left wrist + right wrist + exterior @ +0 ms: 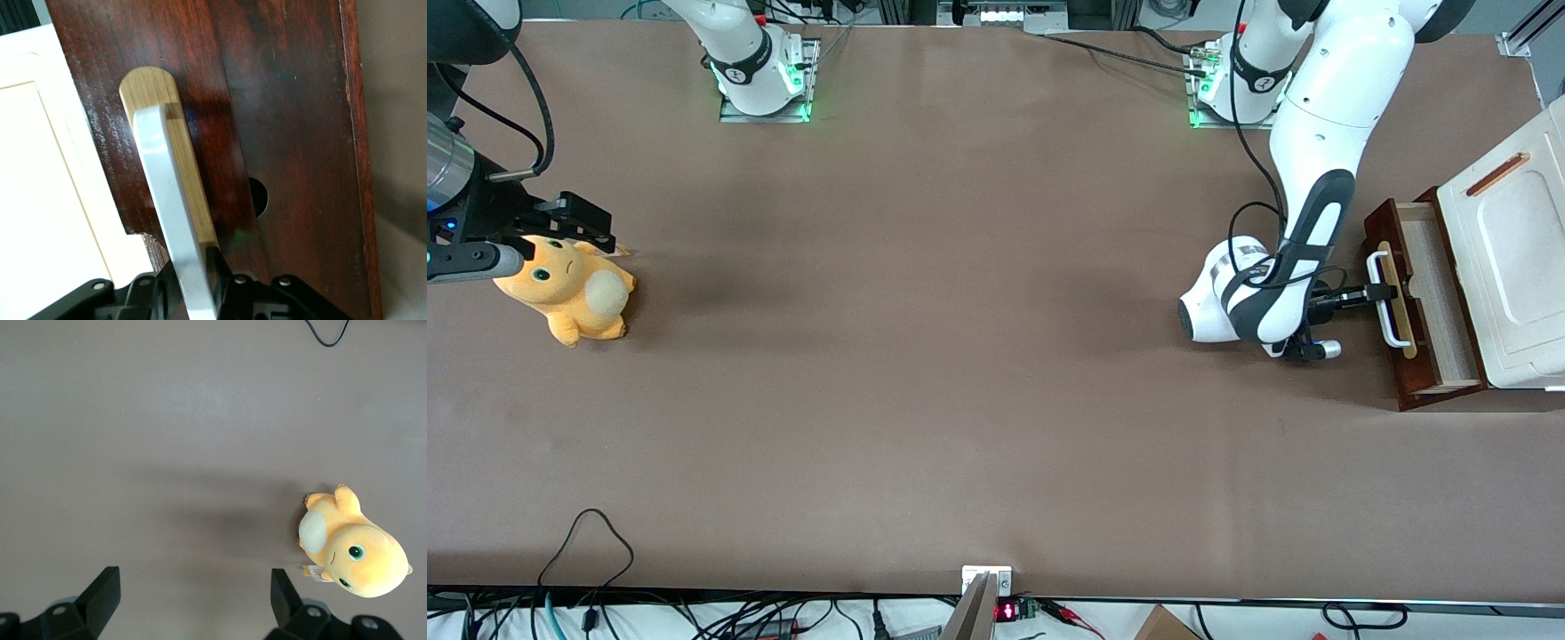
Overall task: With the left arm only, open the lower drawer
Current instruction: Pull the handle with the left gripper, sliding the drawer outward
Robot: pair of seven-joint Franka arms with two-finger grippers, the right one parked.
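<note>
Pinched on the white bar handle (175,220), the jaws of my small black two-finger gripper (1380,292) sit one on each side of the bar, about midway along it as the front view shows. From the wrist camera I see the black fingers (217,270) hugging the bar where it runs down between them, so I read the grasp as closed on the handle, not merely resting against it.

That handle rides on a rounded pale wood strip (189,173), and the strip is fixed to the dark red-brown wooden front of the wide, shallow lower drawer (1436,293), which lies directly ahead of the jaws. Just past the drawer front I can see the pale wood inside of the drawer exposed, and past that the white cabinet (1516,267) with its orange-brown slot on top, at the working arm's end of the brown table (960,356).

My large glossy white left arm (1316,169) reaches down from its base to the handle. Judging by how much of the interior shows, I would call the drawer well open already; what is left, if anything, is a little more pull and then letting go of the bar.
</note>
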